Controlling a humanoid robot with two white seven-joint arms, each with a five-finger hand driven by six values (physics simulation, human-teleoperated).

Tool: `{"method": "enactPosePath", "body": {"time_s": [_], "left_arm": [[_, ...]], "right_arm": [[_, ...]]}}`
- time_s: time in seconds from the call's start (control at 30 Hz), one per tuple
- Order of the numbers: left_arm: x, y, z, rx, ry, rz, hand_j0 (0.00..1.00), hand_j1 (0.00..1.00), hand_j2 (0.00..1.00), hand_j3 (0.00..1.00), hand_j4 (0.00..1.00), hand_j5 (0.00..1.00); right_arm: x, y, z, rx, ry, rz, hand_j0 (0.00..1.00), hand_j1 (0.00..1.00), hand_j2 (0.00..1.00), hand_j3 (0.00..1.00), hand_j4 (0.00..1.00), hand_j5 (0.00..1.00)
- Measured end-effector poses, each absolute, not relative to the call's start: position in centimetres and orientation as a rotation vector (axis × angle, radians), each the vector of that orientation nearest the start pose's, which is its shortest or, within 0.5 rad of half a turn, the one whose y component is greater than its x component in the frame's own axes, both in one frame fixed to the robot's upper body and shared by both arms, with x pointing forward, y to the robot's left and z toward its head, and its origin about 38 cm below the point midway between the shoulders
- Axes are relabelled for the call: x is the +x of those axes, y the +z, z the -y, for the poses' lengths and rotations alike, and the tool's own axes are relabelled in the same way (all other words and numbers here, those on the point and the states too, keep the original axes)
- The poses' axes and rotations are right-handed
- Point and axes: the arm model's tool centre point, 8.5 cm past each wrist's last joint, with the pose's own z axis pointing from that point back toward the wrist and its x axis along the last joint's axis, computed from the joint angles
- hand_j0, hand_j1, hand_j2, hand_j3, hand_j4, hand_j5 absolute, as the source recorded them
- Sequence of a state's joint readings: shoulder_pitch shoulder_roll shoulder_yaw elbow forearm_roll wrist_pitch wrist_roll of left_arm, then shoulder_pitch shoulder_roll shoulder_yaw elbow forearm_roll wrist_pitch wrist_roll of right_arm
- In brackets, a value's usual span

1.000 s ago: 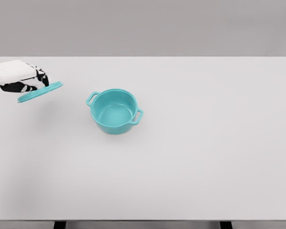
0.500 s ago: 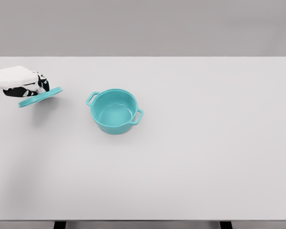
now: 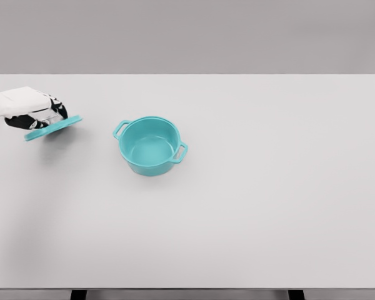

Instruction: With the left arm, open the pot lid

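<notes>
Already the lid (image 3: 52, 127) was off the pot (image 3: 151, 145), held by the left hand (image 3: 39, 110) near the bench's (image 3: 269, 206) left edge. The hand's fingers were clamped on the lid from above, apparently around its knob, though the knob itself was hidden under them. The teal disc sat slightly tilted, its pot-side rim a little higher than the rim toward the bench's left edge. Whether it touched the bench or hung just above it could not be told; a faint shadow lay close beneath. The open teal pot stood left of the bench's middle, well apart from the lid and to its right, both side handles showing and its inside bare. Judged from this, the lift was done and only the setting down remained: the bench lay directly below the lid, so the coming move looked like a short lowering and a release. The right hand was not in view.
</notes>
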State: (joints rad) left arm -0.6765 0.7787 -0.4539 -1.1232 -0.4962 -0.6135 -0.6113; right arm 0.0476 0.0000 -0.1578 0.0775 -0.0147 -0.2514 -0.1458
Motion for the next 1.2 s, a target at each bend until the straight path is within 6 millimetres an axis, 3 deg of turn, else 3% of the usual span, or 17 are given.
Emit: {"method": "enactPosePath", "body": {"time_s": [0.07,0.67,0.9,1.2], "left_arm": [[47.1,20.6,-39.6,0.537,-1.897,1.16,1.0,1.0,1.0,1.0,1.0,1.0],[46.7,20.6,-39.8,0.488,-1.825,1.234,1.0,1.0,1.0,1.0,1.0,1.0],[47.5,23.3,-42.2,0.565,-1.732,1.27,1.0,1.0,1.0,1.0,1.0,1.0],[47.6,23.1,-42.9,0.568,-1.697,1.272,1.0,1.0,1.0,1.0,1.0,1.0]], "right_arm": [[-3.4,-25.5,28.3,-0.252,-0.176,0.121,1.0,1.0,1.0,1.0,1.0,1.0],[-3.4,-25.5,28.3,-0.252,-0.175,0.121,1.0,1.0,1.0,1.0,1.0,1.0],[-3.4,-25.5,28.3,-0.252,-0.176,0.121,1.0,1.0,1.0,1.0,1.0,1.0],[-3.4,-25.5,28.3,-0.252,-0.175,0.121,1.0,1.0,1.0,1.0,1.0,1.0]]}}
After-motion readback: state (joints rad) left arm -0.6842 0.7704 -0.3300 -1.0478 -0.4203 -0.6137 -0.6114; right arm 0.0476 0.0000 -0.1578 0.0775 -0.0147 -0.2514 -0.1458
